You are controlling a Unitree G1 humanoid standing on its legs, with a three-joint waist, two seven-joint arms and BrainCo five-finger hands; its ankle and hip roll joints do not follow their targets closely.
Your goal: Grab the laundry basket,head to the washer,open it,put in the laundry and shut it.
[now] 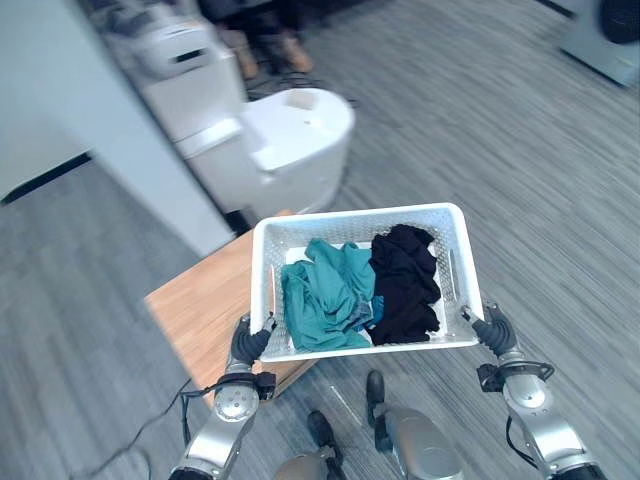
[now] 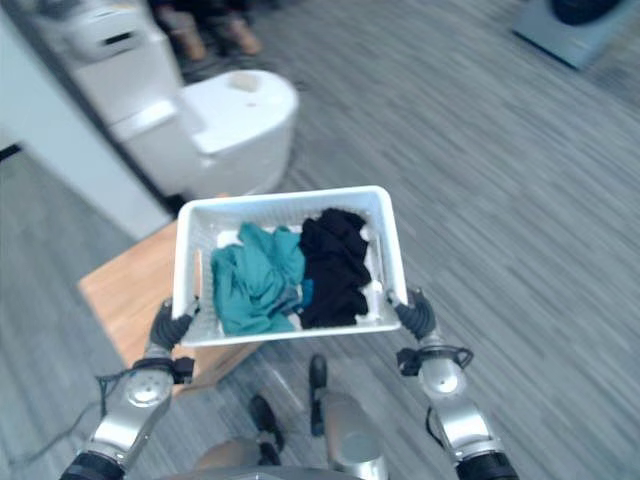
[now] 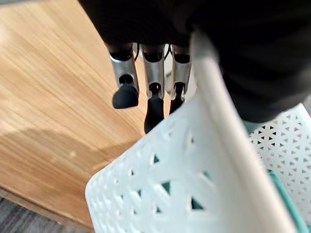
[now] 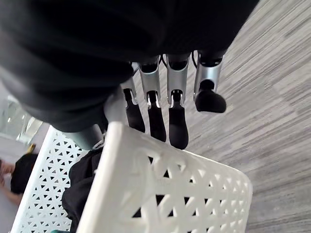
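Observation:
I hold a white openwork laundry basket [image 1: 360, 215] in front of me, lifted above the near corner of a low wooden table [image 1: 200, 300]. Inside it, teal clothes [image 1: 325, 290] lie on the left and black clothes [image 1: 405, 280] on the right. My left hand [image 1: 248, 342] grips the basket's near left corner. My right hand [image 1: 493, 331] grips the near right corner. In the left wrist view the fingers [image 3: 154, 92] reach down the outside of the basket wall [image 3: 170, 184]. The right wrist view shows the fingers [image 4: 177, 111] likewise against the wall [image 4: 170, 189].
A white rounded appliance [image 1: 290, 140] stands beyond the table, beside a pale wall panel [image 1: 110, 110]. A grey-blue machine with a dark round door [image 1: 605, 35] sits at the far right on the grey striped floor [image 1: 520, 150]. A person's shoes [image 1: 265, 45] show at the top.

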